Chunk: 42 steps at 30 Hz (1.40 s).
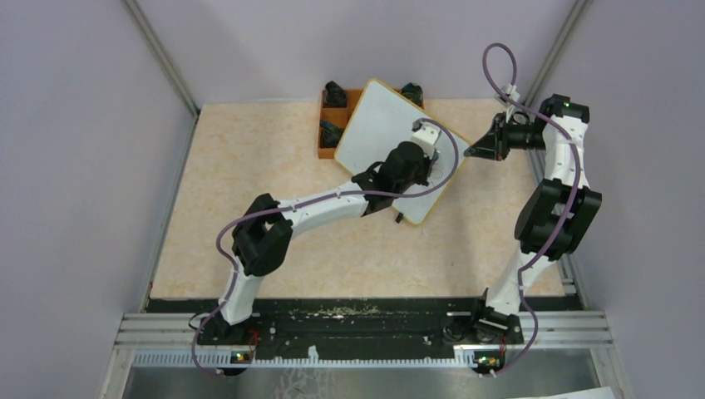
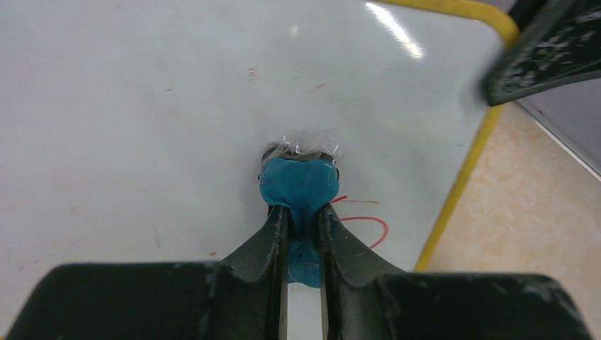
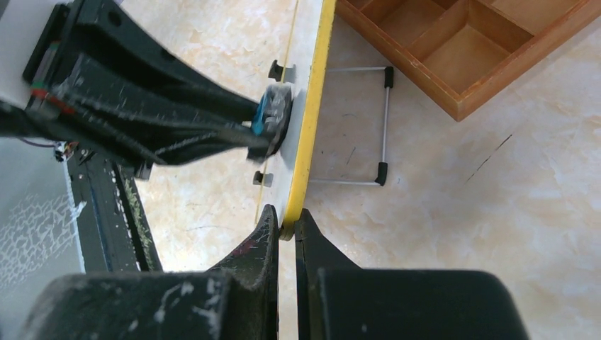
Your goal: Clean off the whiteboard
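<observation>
The whiteboard (image 1: 378, 125) with its yellow frame stands tilted at the back middle of the table. My left gripper (image 2: 303, 212) is shut on a blue eraser (image 2: 298, 185) and presses it flat on the board's face. Red strokes (image 2: 368, 225) show just right of the eraser, and faint red specks lie higher up. My right gripper (image 3: 285, 221) is shut on the board's yellow edge (image 3: 312, 127) at the right corner. In the right wrist view the left fingers (image 3: 177, 131) and the eraser (image 3: 273, 113) show against the board. In the top view the right gripper (image 1: 475, 150) is at the board's right corner.
An orange-brown compartment tray (image 1: 328, 125) lies behind the board, with dark items in it; it also shows in the right wrist view (image 3: 461, 49). The board's wire stand (image 3: 368, 124) and black feet rest on the beige tabletop (image 1: 249, 166). Grey walls close in both sides.
</observation>
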### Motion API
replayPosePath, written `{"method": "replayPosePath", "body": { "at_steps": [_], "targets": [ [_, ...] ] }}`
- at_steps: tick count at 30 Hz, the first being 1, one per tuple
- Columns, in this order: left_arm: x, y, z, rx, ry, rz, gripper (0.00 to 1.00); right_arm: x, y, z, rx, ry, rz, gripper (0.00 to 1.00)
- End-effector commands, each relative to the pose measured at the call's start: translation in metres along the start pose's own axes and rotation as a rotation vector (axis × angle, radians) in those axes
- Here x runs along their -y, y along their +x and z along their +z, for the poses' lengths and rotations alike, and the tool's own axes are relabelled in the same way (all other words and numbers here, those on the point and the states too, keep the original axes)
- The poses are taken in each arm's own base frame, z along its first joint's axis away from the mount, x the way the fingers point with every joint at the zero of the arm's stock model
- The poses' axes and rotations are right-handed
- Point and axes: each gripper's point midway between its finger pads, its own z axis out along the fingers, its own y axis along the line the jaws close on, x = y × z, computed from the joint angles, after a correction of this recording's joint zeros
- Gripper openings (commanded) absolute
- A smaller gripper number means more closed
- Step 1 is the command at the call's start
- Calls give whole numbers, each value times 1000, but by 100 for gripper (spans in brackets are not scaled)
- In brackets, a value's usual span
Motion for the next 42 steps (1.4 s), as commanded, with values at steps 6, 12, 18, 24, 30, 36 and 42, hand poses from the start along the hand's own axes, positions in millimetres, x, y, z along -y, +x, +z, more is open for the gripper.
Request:
{"method": "replayPosePath", "body": {
  "at_steps": [6,12,18,24,30,36,42],
  "targets": [
    [62,30,0,-52,157,31,0,-19,17,13,-91,-40,-15,0],
    [75,35,-4,-68,196,34,0,-17,15,14,-84,-43,-11,0],
    [70,43,-3,-80,164,50,0,-18,14,13,-90,-38,-15,0],
    [16,41,-5,-86,47,43,0,-18,14,12,-95,-35,-20,0],
    [-59,41,-10,-103,-76,-18,0,-17,14,13,-90,-37,-15,0],
    [-62,39,-7,-106,-53,-41,0,-17,14,15,-90,-42,-14,0],
    [7,34,2,-98,58,-2,0,-18,16,16,-95,-44,-11,0]
  ]
}}
